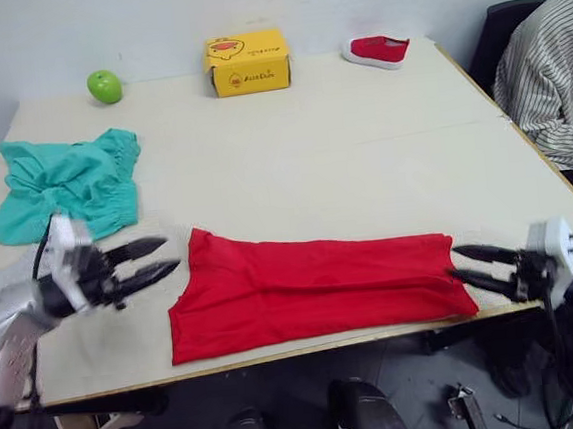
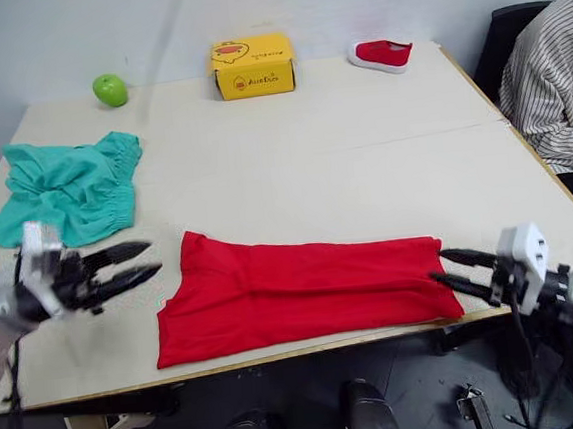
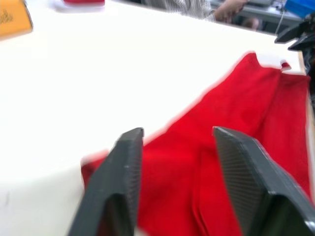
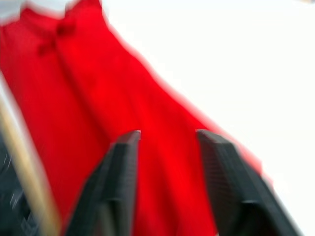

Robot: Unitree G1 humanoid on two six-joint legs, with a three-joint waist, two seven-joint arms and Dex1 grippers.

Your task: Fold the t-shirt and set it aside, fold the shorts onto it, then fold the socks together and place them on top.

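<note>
I see the table (image 1: pixel 363 168) first. Along its near edge at 6 o'clock lies the t-shirt (image 1: pixel 313 287), folded into a long strip running left to right. The shorts (image 1: pixel 68 183) sit crumpled at about 9 o'clock, well apart from the t-shirt. A person (image 1: pixel 556 80) in a striped shirt sits at 3 o'clock. At 12 o'clock stands a yellow box (image 1: pixel 248 62), with a red shoe (image 1: pixel 378 51) to its right and a green apple (image 1: pixel 105 86) at 11.

My left gripper (image 1: pixel 160 263) hangs just beside the t-shirt's left end, fingers (image 3: pixel 118 187) parted a moderate gap and holding nothing; they do not touch the cloth. My right gripper (image 1: pixel 469 264) sits at the t-shirt's right end, fingers (image 4: pixel 123 177) likewise parted with nothing held, the tips at the cloth's edge.
</note>
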